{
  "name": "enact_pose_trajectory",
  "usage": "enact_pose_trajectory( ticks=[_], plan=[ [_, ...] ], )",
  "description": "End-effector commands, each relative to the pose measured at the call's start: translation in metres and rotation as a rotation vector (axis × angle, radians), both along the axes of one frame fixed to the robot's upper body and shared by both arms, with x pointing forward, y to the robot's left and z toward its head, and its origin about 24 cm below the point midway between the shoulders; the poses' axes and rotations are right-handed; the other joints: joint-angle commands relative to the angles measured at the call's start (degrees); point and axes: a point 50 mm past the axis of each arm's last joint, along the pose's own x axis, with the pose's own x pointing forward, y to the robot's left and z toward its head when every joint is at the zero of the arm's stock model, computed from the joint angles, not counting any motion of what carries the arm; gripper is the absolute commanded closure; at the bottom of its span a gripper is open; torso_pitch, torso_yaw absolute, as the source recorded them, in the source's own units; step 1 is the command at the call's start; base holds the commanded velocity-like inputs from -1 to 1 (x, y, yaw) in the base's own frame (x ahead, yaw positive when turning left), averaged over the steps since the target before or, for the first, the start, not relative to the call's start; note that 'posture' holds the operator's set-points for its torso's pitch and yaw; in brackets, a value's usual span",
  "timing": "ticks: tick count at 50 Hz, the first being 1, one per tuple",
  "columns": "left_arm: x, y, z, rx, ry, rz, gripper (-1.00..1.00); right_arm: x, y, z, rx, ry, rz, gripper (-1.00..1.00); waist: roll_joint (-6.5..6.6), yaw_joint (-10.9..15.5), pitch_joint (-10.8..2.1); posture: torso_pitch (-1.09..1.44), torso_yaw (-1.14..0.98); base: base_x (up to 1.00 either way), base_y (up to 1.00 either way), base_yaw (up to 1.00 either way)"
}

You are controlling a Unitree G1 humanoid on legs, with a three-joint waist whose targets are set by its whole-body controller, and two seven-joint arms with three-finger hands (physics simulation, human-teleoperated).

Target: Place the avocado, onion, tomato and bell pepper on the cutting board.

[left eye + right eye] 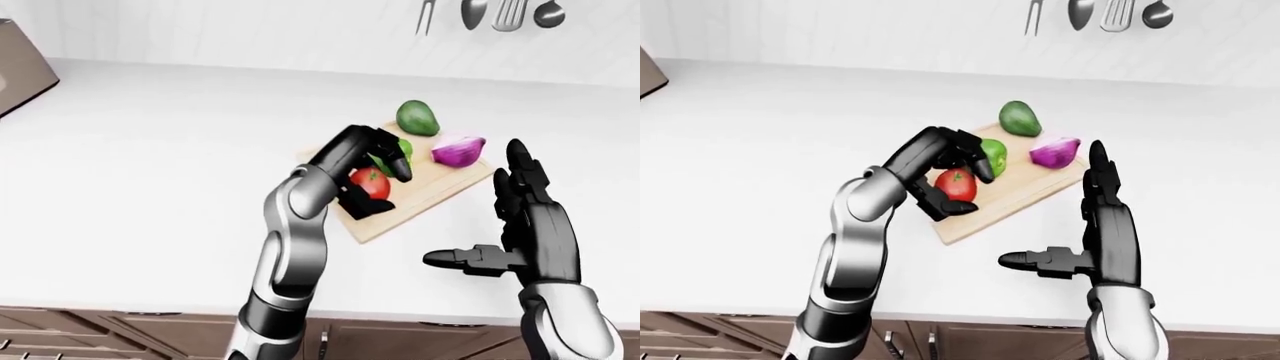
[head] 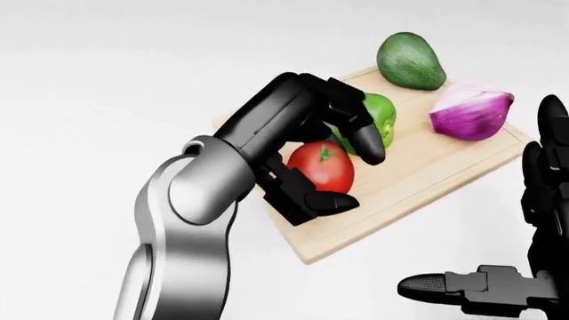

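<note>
White worktop [image 1: 150, 150]: our left robot hand [image 2: 333, 170] grips tomato [image 2: 322, 167] over cutting board [image 2: 418, 173]; right robot hand [image 1: 520, 217] open, beside the board.
</note>
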Motion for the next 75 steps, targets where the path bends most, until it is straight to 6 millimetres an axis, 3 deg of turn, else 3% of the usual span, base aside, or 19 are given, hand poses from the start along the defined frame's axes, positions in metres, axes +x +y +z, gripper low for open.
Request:
enact_pose_trajectory(
  ticks=[1,13,26,31,42,58,64,67,68,69,70,72,75],
  plan=[
    [-0.005,-0.004,0.017,-0.023,-0.085,-0.024,0.31,-0.003,0.001,0.011,-0.024,-0.072,-0.001,-1.00,-0.23,0.0,-1.12,0.00,0.00,0.00,0.00,0.00],
    [-0.005,-0.004,0.015,-0.025,-0.079,-0.024,0.07,-0.005,0.000,0.009,-0.022,-0.069,-0.004,-1.00,-0.16,0.0,-1.17,0.00,0.00,0.00,0.00,0.00],
    [-0.007,-0.004,0.015,-0.026,-0.074,-0.028,0.03,-0.006,0.000,0.007,-0.021,-0.066,-0.005,-1.00,-0.15,-0.1,-1.24,0.00,0.00,0.00,0.00,0.00],
    [-0.009,-0.004,0.015,-0.028,-0.071,-0.030,-0.09,-0.005,0.000,0.008,-0.019,-0.068,-0.003,-1.00,-0.16,-0.1,-1.29,0.00,0.00,0.00,0.00,0.00],
    [-0.011,-0.004,0.016,-0.022,-0.073,-0.031,-0.03,-0.003,0.001,0.010,-0.020,-0.068,-0.001,-1.00,-0.25,-0.1,-1.25,0.00,0.00,0.00,0.00,0.00],
    [-0.024,-0.005,0.039,-0.037,-0.120,-0.045,0.03,-0.003,0.000,0.006,-0.018,-0.064,-0.004,-1.00,-0.37,-0.1,-1.09,0.00,0.00,0.00,0.00,0.00],
    [-0.034,0.005,0.074,-0.066,-0.192,-0.021,0.03,-0.003,0.000,0.005,-0.017,-0.062,-0.005,-1.00,-0.43,-0.2,-0.94,0.00,0.00,0.00,0.00,0.00],
    [-0.034,0.016,0.085,-0.078,-0.217,0.017,-0.04,-0.003,0.000,0.005,-0.016,-0.063,-0.006,-1.00,-0.40,-0.2,-0.66,0.00,0.00,0.00,0.00,0.00],
    [-0.033,0.020,0.089,-0.086,-0.224,0.030,-0.30,-0.003,0.000,0.006,-0.017,-0.063,-0.006,-1.00,-0.36,-0.2,-0.59,0.00,0.00,0.00,0.00,0.00],
    [-0.031,0.026,0.093,-0.091,-0.235,0.053,-0.39,-0.003,0.000,0.006,-0.018,-0.063,-0.007,-1.00,-0.31,-0.2,-0.49,0.00,0.00,0.00,0.00,0.00],
    [-0.029,0.032,0.097,-0.103,-0.246,0.076,-0.73,-0.003,0.000,0.007,-0.018,-0.064,-0.007,-1.00,-0.27,-0.2,-0.41,0.00,0.00,0.00,0.00,0.00],
    [-0.026,0.042,0.101,-0.107,-0.254,0.104,-1.00,-0.002,0.000,0.008,-0.019,-0.065,-0.007,-1.00,-0.12,-0.1,-0.34,0.00,0.00,0.00,0.00,0.00],
    [-0.030,0.065,0.108,-0.123,-0.267,0.173,-1.00,-0.003,0.001,0.011,-0.021,-0.069,-0.006,-1.00,0.17,-0.2,-0.28,0.00,0.00,0.00,0.00,0.00]
  ],
)
